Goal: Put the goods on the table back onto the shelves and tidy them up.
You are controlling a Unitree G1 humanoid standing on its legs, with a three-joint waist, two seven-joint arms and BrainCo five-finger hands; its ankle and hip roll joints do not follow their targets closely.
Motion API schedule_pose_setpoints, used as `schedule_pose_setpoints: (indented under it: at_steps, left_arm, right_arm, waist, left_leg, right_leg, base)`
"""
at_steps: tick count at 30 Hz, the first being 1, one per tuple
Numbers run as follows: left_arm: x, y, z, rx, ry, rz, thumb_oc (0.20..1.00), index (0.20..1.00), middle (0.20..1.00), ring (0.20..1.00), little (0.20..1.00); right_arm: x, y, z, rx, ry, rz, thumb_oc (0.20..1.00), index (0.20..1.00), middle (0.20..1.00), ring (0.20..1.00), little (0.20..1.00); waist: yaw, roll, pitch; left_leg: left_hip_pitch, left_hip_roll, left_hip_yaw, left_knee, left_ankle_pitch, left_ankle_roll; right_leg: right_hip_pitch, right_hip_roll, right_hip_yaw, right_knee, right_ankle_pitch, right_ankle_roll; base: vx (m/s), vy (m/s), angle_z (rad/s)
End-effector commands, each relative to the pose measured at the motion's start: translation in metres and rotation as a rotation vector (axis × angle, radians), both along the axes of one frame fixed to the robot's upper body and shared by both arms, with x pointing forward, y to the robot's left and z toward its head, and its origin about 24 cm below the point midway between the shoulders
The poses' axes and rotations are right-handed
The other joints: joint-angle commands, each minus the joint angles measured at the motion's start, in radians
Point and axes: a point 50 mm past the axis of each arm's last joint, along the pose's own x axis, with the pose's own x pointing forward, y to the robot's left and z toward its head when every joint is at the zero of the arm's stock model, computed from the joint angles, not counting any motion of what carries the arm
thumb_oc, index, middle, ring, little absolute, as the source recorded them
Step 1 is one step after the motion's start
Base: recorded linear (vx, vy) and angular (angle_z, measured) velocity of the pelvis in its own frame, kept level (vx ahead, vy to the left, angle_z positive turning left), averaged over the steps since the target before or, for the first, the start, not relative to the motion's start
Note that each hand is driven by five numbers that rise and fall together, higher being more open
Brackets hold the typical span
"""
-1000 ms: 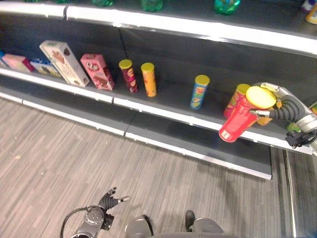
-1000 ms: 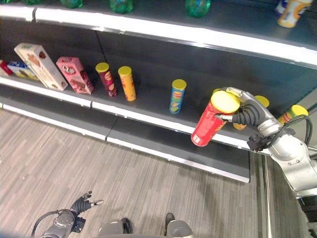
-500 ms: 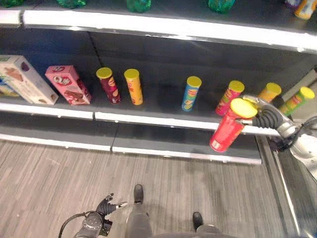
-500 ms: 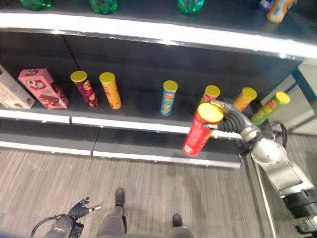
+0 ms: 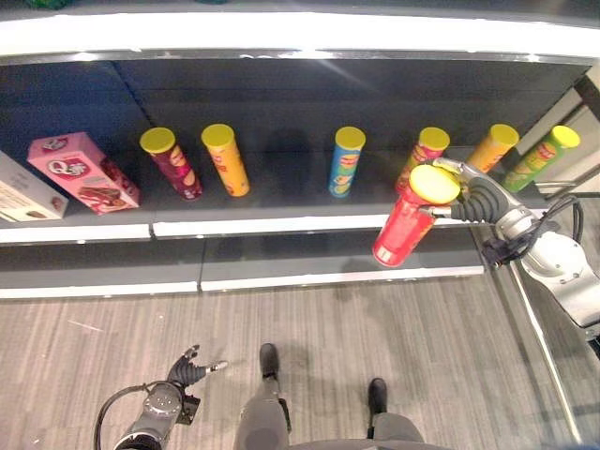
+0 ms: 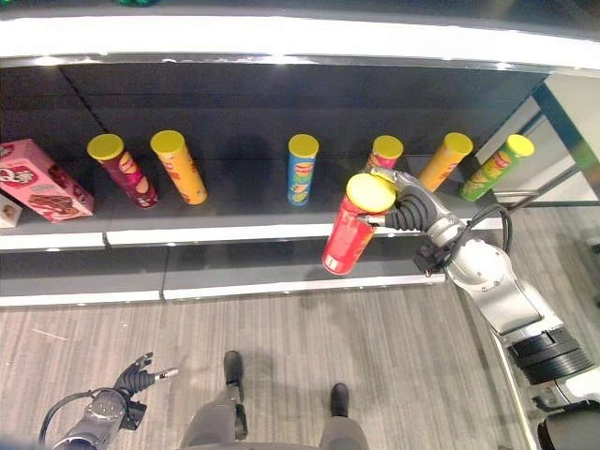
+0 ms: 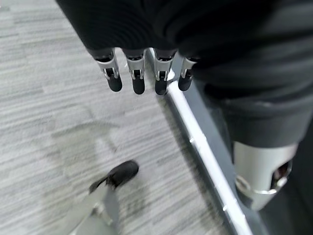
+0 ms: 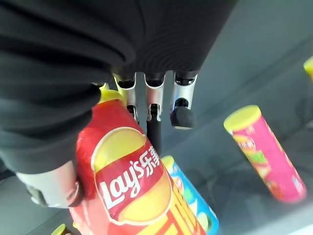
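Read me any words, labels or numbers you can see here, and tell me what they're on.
Red can in the right hand: a large brand logo in white letters, left unquoted; no numbers.
Pink box: logo too blurred to read.
Blue can and the other cans on the shelf: print too small to read.

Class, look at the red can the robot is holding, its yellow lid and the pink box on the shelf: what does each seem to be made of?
Red can: probably cardboard with a glossy printed wrap, since it shows a sheen; held in the right hand.
Yellow lid: likely plastic, being smooth, matte and evenly coloured.
Pink box: apparently printed paperboard, with flat faces and crisp folded edges.
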Motion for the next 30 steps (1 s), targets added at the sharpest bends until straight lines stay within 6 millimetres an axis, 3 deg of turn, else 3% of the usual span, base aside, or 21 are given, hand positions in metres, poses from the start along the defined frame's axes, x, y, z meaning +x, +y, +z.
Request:
schedule_pose_setpoints:
  at_steps: [1,9,22,30]
  left_arm:
    - [0.006,-0.002,0.002,0.011,-0.014,-0.031,1.000,1.000,1.000,1.000,1.000]
    - [0.007,-0.015,-0.003,-0.022,-0.011,-0.039,1.000,1.000,1.000,1.000,1.000]
    - [0.002,-0.013,-0.005,-0.003,-0.011,-0.007,1.000,1.000,1.000,1.000,1.000]
    - [0.021,-0.015,0.007,-0.005,-0.109,-0.013,1.000,1.000,1.000,1.000,1.000]
  right_arm:
    - [0.000,0.006,0.040,0.009,-0.138,0.042,0.200,0.200,0.200,0.200,0.200]
    - [0.004,0.022,0.050,0.000,-0.202,0.074,0.200,0.200,0.200,0.200,0.200]
    - [0.015,0.053,0.070,0.029,-0.354,0.099,0.200,0.200,0.200,0.200,0.200]
    - [0.032,0.057,0.099,-0.028,-0.500,0.002,0.200,0.200,0.200,0.200,0.200]
  waist:
    - [0.027,0.005,-0.016]
    - [0.044,0.025,-0.012]
    - [0.101,0.064,0.013]
    - [0.133,0.103,0.054]
  left_leg:
    - [0.104,-0.009,-0.011,0.112,-0.242,-0.064]
    - [0.097,-0.015,-0.037,0.092,-0.234,-0.063]
    - [0.038,-0.034,-0.068,0.091,-0.223,-0.057]
    - [-0.032,-0.053,-0.093,0.092,-0.202,-0.060]
  right_leg:
    - [-0.101,0.118,0.055,0.040,0.013,0.015]
    - [-0.099,0.113,0.009,0.029,0.017,0.011]
    - [-0.122,0.077,-0.020,0.027,0.016,0.012]
    - [-0.189,0.058,-0.026,0.041,0.029,0.013]
  base:
    - [0.08,0.038,0.43]
    - [0.06,0.004,0.16]
    - [0.02,-0.003,0.13]
    - [-0.02,-0.013,0.14]
